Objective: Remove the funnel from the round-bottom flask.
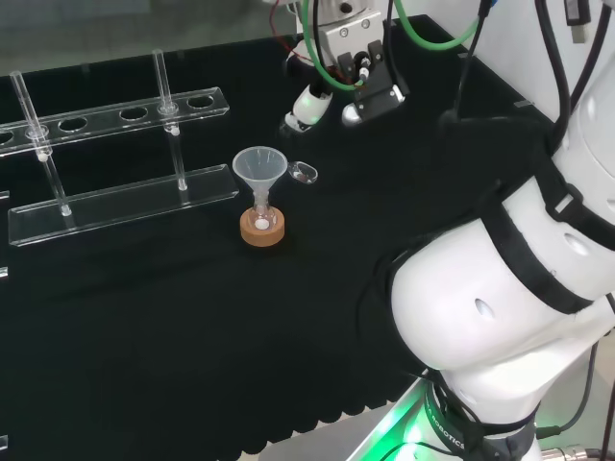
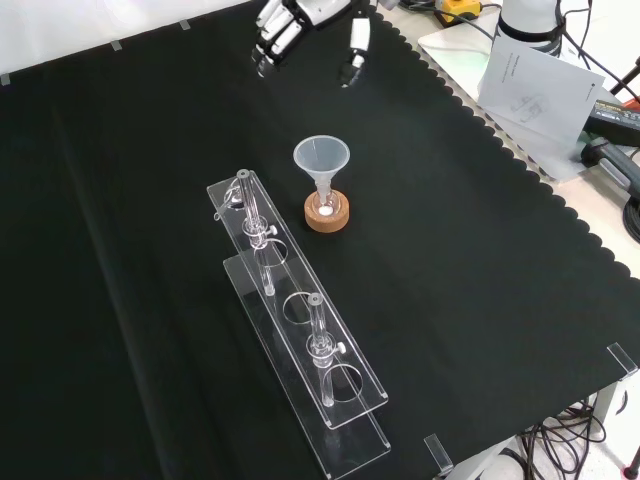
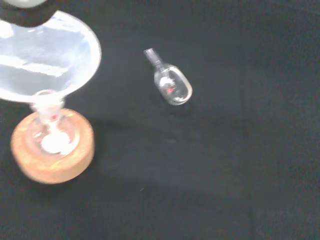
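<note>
Funnel (image 1: 258, 167) seated in flask (image 1: 261, 222); hand (image 1: 338, 94) apart, fingers seemingly relaxed.

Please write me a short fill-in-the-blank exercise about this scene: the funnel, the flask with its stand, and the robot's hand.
1. The funnel sits in the neck of the round-bottom ____.
2. The flask rests on a ____ ring.
3. The hand holds ____ at this moment.
4. A small glass vessel lies on its ____ on the black cloth.

Missing words: flask; cork; nothing; side
</note>
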Controlling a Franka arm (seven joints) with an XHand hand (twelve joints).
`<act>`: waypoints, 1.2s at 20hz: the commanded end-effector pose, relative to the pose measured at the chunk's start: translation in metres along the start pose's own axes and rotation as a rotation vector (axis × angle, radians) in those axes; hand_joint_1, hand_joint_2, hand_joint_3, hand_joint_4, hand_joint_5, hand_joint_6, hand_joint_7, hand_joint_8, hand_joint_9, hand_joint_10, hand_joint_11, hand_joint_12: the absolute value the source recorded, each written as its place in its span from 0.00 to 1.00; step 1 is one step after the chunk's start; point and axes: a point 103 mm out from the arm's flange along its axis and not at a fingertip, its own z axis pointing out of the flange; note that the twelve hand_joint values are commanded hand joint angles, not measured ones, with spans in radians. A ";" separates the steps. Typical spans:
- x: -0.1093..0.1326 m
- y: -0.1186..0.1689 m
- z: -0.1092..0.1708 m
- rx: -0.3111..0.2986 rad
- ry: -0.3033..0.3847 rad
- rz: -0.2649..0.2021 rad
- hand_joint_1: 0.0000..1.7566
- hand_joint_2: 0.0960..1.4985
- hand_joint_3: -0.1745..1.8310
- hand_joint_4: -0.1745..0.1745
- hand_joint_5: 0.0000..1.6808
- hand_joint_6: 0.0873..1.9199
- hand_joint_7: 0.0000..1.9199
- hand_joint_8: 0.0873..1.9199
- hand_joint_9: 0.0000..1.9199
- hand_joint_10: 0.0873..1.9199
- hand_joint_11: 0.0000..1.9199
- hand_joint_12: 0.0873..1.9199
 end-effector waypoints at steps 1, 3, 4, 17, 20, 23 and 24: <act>0.026 -0.006 0.005 0.032 -0.020 -0.040 0.35 0.39 0.25 0.42 0.15 0.00 0.04 0.31 0.21 0.31 0.22 0.70; 0.038 -0.004 0.007 0.054 -0.038 -0.013 0.35 0.39 0.24 0.42 0.14 0.00 0.03 0.30 0.20 0.31 0.22 0.70; 0.042 -0.003 0.008 0.070 -0.032 -0.019 0.35 0.39 0.24 0.42 0.14 0.00 0.03 0.30 0.20 0.31 0.22 0.70; 0.077 0.021 0.025 0.180 -0.030 -0.036 0.32 0.41 0.18 0.45 0.00 0.00 0.00 0.05 0.06 0.40 0.17 0.74; 0.075 0.025 0.032 0.192 -0.022 -0.044 0.31 0.41 0.17 0.45 0.00 0.00 0.00 0.01 0.04 0.41 0.16 0.75; 0.076 0.027 0.039 0.201 -0.006 -0.057 0.30 0.41 0.16 0.46 0.00 0.00 0.00 0.00 0.03 0.41 0.15 0.75; 0.074 0.028 0.042 0.198 -0.001 -0.062 0.30 0.41 0.16 0.46 0.00 0.00 0.00 0.00 0.03 0.41 0.15 0.75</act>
